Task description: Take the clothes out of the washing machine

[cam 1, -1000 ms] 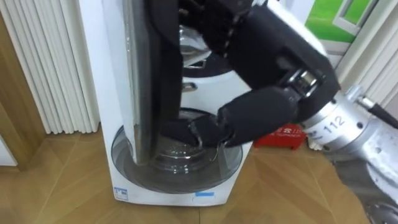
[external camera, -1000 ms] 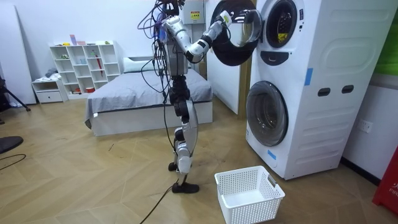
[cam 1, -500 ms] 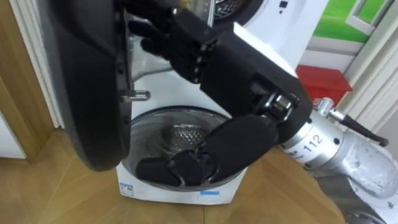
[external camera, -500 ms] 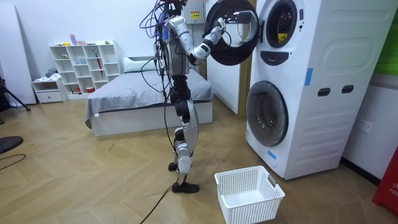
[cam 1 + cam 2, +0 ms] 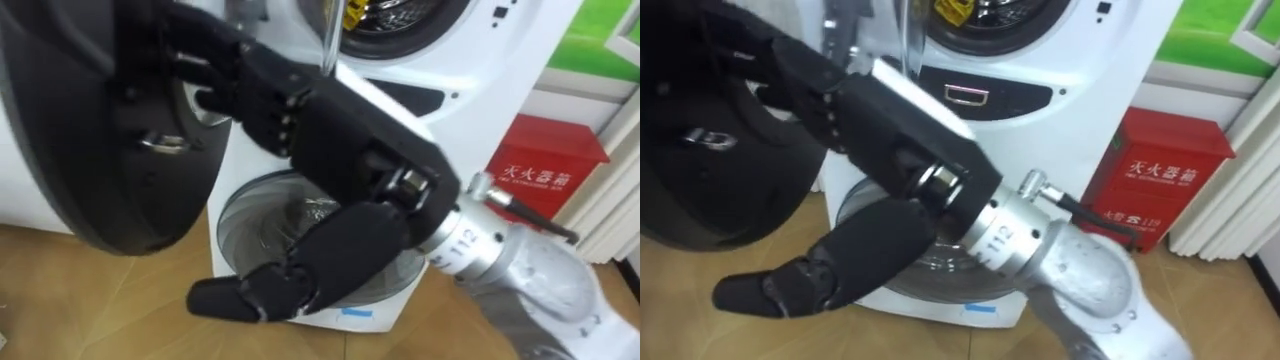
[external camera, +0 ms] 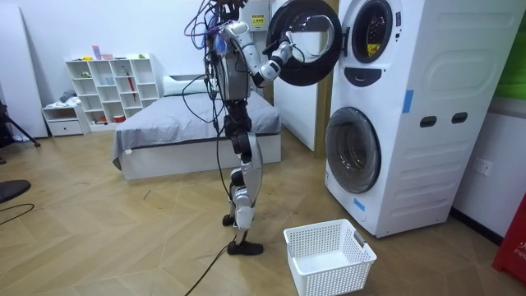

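The stacked washing machines (image 6: 386,107) stand before me. The upper one's round black door (image 5: 80,140) hangs swung open to my left. My right hand (image 5: 300,120) lies against the door's inner side, fingers stretched along it and thumb (image 5: 260,290) hanging loose below. In the room view this hand (image 6: 284,51) is raised to the door (image 6: 306,41). The upper drum's mouth (image 5: 1005,20) shows at the top, with something yellow (image 5: 954,10) at its edge. Under it is the lower washer's shut glass door (image 5: 310,225).
A white laundry basket (image 6: 329,256) sits on the wood floor in front of the machines, beside where I stand. A red box (image 5: 1165,180) stands right of the washers. A bed (image 6: 189,131) and white shelf (image 6: 107,86) are behind me.
The upper door has swung further open to my left with my right hand against it. The eye view has turned, so more of the washers' front shows.
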You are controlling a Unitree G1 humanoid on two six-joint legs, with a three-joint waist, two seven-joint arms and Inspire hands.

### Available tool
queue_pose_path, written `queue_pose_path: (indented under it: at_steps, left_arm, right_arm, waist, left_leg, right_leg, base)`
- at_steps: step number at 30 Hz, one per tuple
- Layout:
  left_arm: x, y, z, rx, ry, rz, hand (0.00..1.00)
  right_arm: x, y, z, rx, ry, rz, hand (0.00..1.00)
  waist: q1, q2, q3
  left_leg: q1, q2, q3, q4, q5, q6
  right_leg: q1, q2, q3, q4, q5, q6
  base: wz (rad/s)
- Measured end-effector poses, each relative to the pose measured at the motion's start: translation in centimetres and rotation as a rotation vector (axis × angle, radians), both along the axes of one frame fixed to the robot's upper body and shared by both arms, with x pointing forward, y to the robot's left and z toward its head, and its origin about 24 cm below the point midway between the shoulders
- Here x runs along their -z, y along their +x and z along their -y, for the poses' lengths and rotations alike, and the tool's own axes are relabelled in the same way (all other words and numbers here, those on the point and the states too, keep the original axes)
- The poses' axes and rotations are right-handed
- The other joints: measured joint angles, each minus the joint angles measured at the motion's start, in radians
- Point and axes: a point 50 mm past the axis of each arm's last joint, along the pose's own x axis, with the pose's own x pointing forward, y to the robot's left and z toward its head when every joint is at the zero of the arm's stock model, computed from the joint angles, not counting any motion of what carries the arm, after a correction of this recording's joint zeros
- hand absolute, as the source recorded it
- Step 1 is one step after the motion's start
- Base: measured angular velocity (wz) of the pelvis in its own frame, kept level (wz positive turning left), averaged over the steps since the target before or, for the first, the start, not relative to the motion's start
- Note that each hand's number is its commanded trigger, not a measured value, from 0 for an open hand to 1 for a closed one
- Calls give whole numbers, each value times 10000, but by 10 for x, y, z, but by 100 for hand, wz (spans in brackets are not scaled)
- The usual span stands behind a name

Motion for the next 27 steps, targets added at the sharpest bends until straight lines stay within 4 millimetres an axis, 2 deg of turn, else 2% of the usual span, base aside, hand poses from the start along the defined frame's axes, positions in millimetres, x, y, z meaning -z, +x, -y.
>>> queue_pose_path:
  at_steps: [5, 13, 17, 20, 27]
  left_arm:
    - [-1, 5, 0, 127, 21, 95, 0]
    - [-1, 9, 2, 512, 122, 124, 0]
    - [-1, 13, 4, 723, 111, 167, 0]
    - [-1, 17, 6, 755, 79, 244, 0]
    - [-2, 21, 7, 1017, 100, 337, 0]
  right_arm:
    - [10, 3, -6, -229, -206, -502, 0]
    - [15, 1, -22, -637, 55, -875, 0]
    - [12, 4, -34, -1012, -42, -800, 0]
    - [9, 6, -39, -1123, 2, -720, 0]
    - [5, 13, -51, -1150, -13, -791, 0]
  waist:
    - [250, -51, 7]
    - [321, -95, 54]
    - [437, -54, 82]
    - [581, -54, 82]
    - [629, -80, 64]
  left_leg:
    - [-72, -2, -122, 85, 8, -9]
    - [-124, -11, -189, 141, 7, -8]
    - [-139, -4, -183, 156, 7, -8]
    - [-147, -3, -185, 86, 7, -10]
    - [-151, -8, -235, 107, 9, -11]
  right_leg:
    - [-14, -3, -104, -5, 0, 0]
    - [-6, -28, -249, -7, 0, 0]
    - [-13, -25, -249, -9, 0, 1]
    - [-13, -25, -249, -2, 0, 1]
    - [-10, -28, -342, 3, 0, 1]
  base:
    - [8]
    - [3]
    - [0]
    - [0]
    - [2]
